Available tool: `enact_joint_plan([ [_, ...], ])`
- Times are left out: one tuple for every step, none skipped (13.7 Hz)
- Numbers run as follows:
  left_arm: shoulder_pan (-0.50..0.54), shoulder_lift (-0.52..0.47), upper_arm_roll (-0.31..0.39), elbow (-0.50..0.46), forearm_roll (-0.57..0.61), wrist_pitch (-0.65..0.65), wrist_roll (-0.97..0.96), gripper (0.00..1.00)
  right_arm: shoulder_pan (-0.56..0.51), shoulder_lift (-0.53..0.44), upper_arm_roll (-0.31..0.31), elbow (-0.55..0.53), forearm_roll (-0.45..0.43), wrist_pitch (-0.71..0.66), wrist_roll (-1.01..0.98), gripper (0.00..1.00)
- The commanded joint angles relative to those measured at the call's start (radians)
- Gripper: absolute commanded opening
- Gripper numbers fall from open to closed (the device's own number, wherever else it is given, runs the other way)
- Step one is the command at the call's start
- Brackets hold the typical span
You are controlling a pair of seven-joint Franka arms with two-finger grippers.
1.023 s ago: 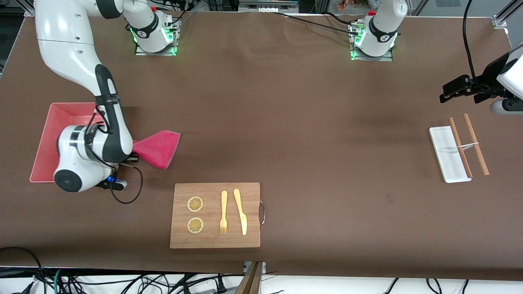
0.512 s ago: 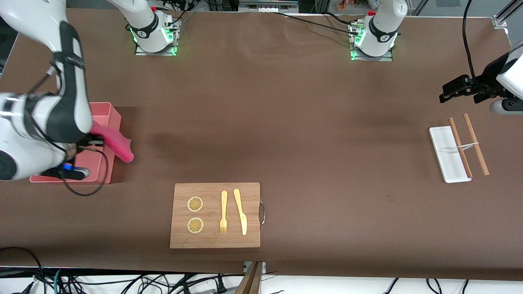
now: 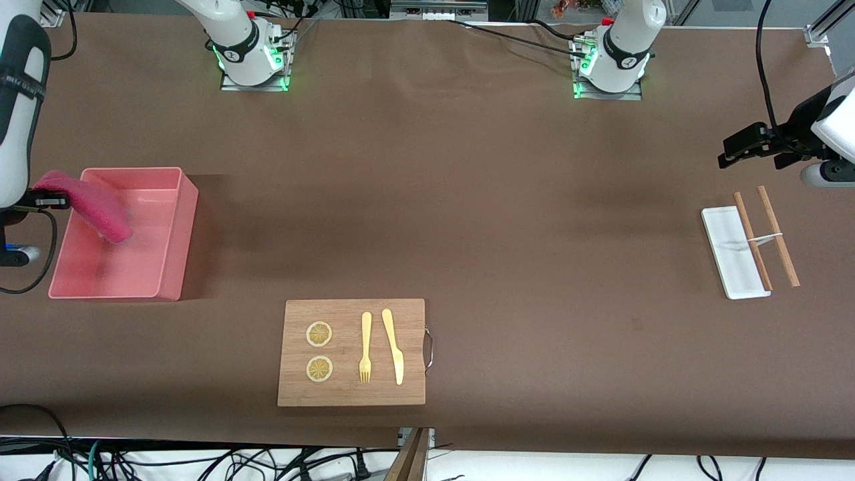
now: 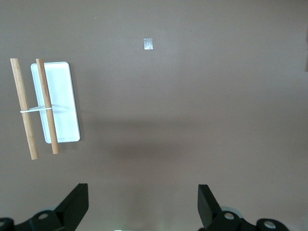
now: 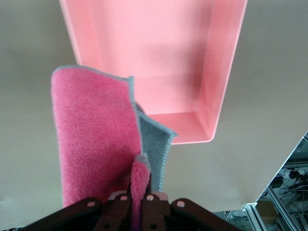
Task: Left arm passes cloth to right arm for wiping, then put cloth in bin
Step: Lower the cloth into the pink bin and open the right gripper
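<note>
My right gripper [image 3: 52, 199] is shut on the magenta-pink cloth [image 3: 90, 206], at the right arm's end of the table. The cloth hangs over the light-pink bin [image 3: 189, 220], above its inside. In the right wrist view the fingers pinch a fold of the cloth [image 5: 94, 144], its grey reverse showing, with the bin [image 5: 159, 48] below it; the right gripper [image 5: 139, 195] is tight on the fabric. My left gripper [image 3: 731, 152] waits open over bare table at the left arm's end. In its own view the left gripper [image 4: 143, 202] has nothing between its fingers.
A wooden cutting board [image 3: 352, 352] with two lemon slices, a fork and a knife lies near the front camera. A small white tray [image 3: 728, 254] with two wooden sticks [image 3: 775, 234] lies under the left gripper's end; tray [image 4: 60, 101] also shows in the left wrist view.
My right arm has swung toward its end of the table and risen, carrying the cloth from beside the bin to over the bin's inside. The left arm has not moved.
</note>
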Motion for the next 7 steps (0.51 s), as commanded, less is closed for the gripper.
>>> enact_joint_plan([
  [-0.005,0.008,-0.010,0.023,0.020,-0.008,0.015,1.00,-0.002,0.005,-0.003,-0.090,-0.011,0.071,-0.026,0.00],
  [-0.005,0.009,-0.014,0.023,0.026,-0.008,0.015,1.00,-0.002,0.011,-0.003,-0.121,-0.006,0.102,-0.025,0.00],
  [-0.005,0.008,-0.016,0.023,0.028,-0.008,0.015,1.00,-0.002,0.012,-0.001,-0.156,-0.004,0.133,-0.025,0.00],
  [-0.005,0.009,-0.016,0.023,0.026,-0.008,0.015,1.00,-0.002,0.014,-0.003,-0.203,-0.007,0.180,-0.028,0.00],
  [-0.005,0.008,-0.015,0.023,0.028,-0.008,0.015,1.00,-0.002,0.014,-0.003,-0.257,-0.007,0.238,-0.029,0.00],
  [-0.005,0.008,-0.016,0.023,0.028,-0.008,0.015,1.00,-0.002,0.014,-0.003,-0.297,-0.004,0.289,-0.029,0.00],
  [-0.005,0.008,-0.016,0.023,0.028,-0.008,0.015,1.00,-0.002,0.025,-0.001,-0.317,0.000,0.333,-0.028,0.00],
])
